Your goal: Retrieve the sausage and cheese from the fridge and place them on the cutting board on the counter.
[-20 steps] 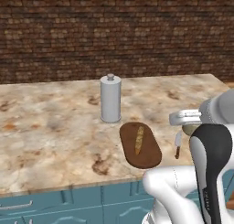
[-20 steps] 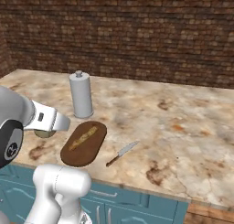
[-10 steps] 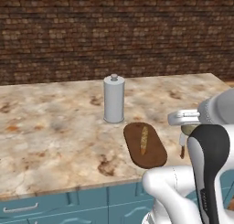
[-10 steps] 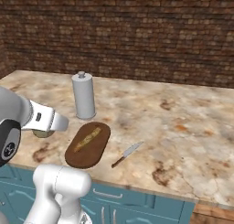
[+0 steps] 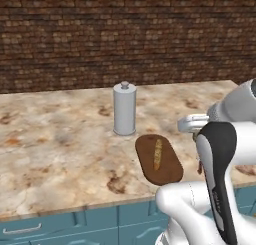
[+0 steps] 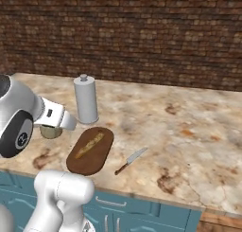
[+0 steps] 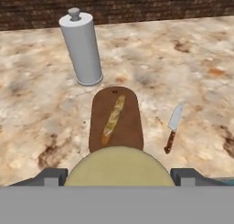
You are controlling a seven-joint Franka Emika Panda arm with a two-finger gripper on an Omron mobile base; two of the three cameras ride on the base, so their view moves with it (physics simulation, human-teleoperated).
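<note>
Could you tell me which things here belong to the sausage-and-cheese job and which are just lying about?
Belong to the job:
- cheese, held in the claw
- sausage on the board
- cutting board
- counter

Lying about:
- knife beside the board
- grey canister behind the board

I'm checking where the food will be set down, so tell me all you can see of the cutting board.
The cutting board is a flat, dark brown oval that looks like wood, lying on the marbled counter near its front edge. A long tan sausage rests on it lengthwise. The grey canister stands just behind it and the knife lies beside it, both apart from it. In the hand view its near end is hidden behind the cheese.
</note>
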